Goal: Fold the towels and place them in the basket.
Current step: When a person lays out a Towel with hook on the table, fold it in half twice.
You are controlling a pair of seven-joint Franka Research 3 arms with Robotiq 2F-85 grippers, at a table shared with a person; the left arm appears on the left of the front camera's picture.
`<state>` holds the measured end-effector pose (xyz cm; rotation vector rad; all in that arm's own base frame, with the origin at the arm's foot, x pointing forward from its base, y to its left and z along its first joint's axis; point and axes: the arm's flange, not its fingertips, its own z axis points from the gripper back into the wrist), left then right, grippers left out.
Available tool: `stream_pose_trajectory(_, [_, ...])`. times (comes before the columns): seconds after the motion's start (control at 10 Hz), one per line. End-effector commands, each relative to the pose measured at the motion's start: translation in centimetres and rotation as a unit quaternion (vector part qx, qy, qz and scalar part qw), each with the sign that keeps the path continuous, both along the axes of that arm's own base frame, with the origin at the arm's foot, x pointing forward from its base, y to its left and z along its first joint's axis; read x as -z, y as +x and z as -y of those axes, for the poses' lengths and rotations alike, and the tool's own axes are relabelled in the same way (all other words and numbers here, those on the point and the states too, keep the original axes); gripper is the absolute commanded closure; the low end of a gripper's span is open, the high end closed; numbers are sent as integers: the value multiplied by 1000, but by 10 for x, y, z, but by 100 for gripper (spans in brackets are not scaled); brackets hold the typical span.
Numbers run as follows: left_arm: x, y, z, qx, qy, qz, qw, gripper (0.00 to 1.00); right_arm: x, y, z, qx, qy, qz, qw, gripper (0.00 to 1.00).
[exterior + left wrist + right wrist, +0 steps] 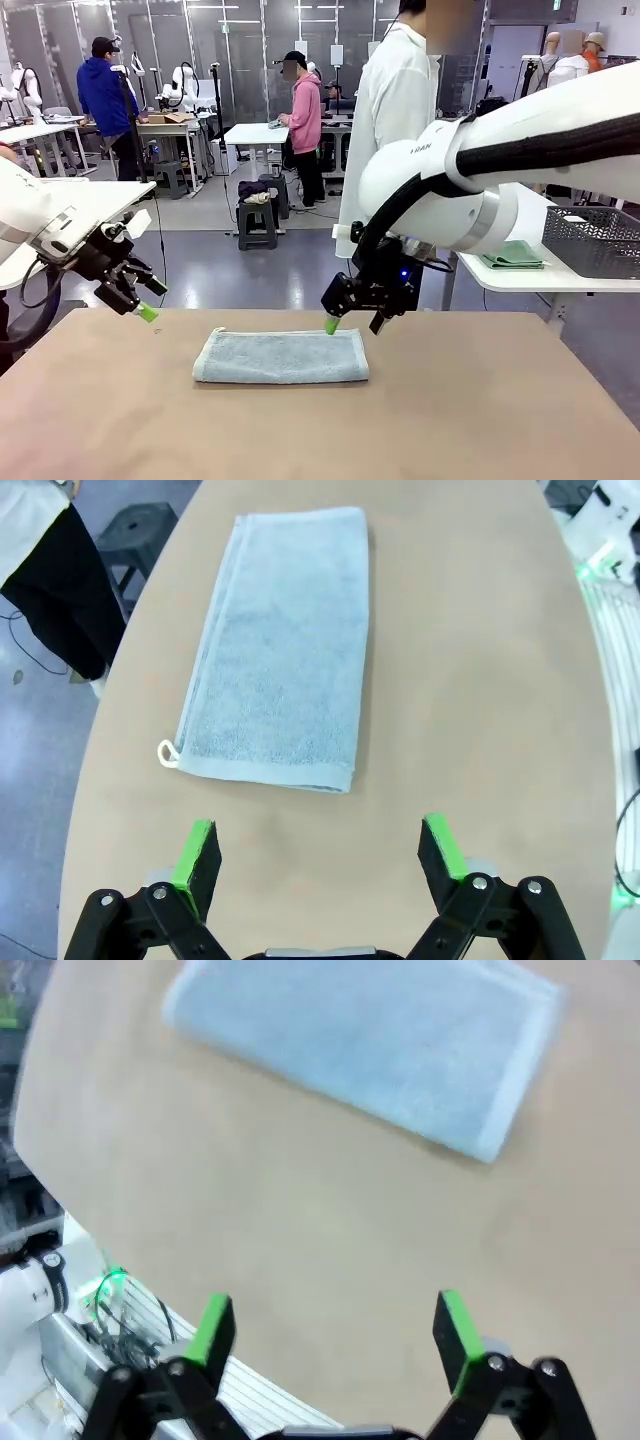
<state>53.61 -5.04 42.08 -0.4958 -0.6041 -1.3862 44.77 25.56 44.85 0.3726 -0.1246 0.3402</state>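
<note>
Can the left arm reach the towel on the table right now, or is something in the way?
Likely yes. The left gripper hangs open over bare table just short of the towel, nothing lying between them. The right gripper hovers near its other end.

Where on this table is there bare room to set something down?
Bare: the table from the towel to the robot's edge, and the strips either side of it. Tightest: the towel's far right corner, close under the right gripper; the left gripper hangs by the far left edge.
</note>
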Motion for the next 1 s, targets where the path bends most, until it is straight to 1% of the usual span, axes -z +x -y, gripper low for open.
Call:
stream_pose_trajectory(0.0, [2, 6, -5, 15, -23, 3, 1000, 0, 5, -11, -11, 180, -29, 3, 983, 0])
stream_pose_trajectory(0.1, [1, 5, -6, 15, -24, 0, 1000, 0, 8, -10, -13, 207, -33, 3, 978, 0])
stream_pose_trajectory(0.2, [3, 6, -7, 17, -32, 2, 999, 0, 12, -3, -8, 212, -8, -18, 977, 0])
stream_pose_trajectory(0.3, [4, 8, -9, 19, -34, 1, 999, 0, 15, 8, -1, 203, 3, -42, 978, 0])
stream_pose_trajectory(0.4, [7, 10, -11, 23, -42, 4, 999, 0, 18, 21, 14, 190, 22, -47, 981, 0])
stream_pose_trajectory(0.5, [9, 10, -14, 26, -49, 8, 998, 0, 20, 29, 25, 175, 43, -60, 982, 0])
stream_pose_trajectory(0.6, [10, 9, -16, 34, -58, 15, 998, 0, 21, 32, 29, 162, 51, -66, 983, 0])
stream_pose_trajectory(0.7, [9, 8, -16, 33, -55, 14, 998, 0, 17, 32, 30, 168, 57, -61, 982, 0])
stream_pose_trajectory(0.8, [8, 4, -9, 15, -29, 5, 999, 0, 22, 25, 22, 189, 31, -50, 980, 0])
stream_pose_trajectory(0.9, [8, 4, -9, 15, -29, 5, 999, 0, 22, 25, 22, 189, 31, -50, 980, 0])
